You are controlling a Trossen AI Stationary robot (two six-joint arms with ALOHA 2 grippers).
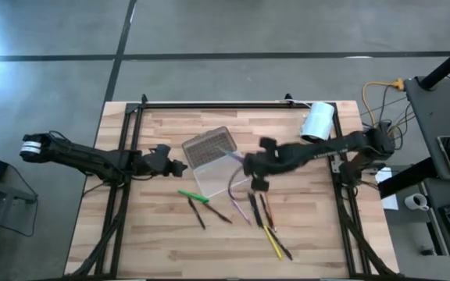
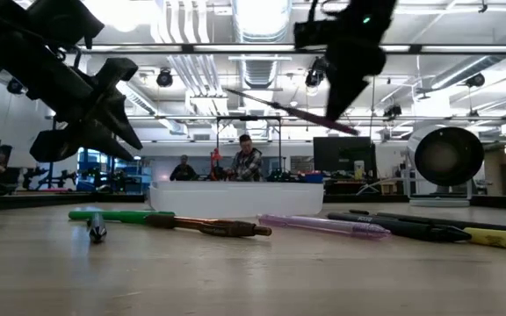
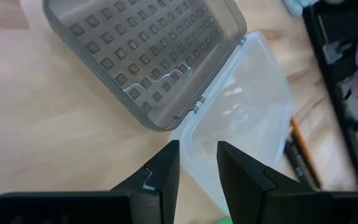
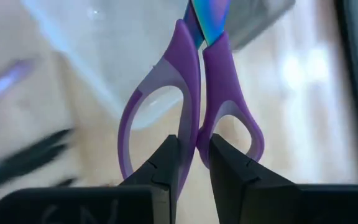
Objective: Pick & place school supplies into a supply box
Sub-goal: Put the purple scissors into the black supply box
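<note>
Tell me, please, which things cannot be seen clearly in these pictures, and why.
- Scissors: blade tips are cut off by the right wrist view's edge; in the high view they stick out past the right gripper.
- Supply box: its inside is hidden in the low view by its own wall.
- Pens: too small in the high view to count surely.
- Left gripper: it holds nothing.

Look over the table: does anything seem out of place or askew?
Nothing is spilled or damaged. The pens lie scattered at odd angles beside the open box, and a white roll sits by the far edge. The right claw holds the scissors in the air.
</note>
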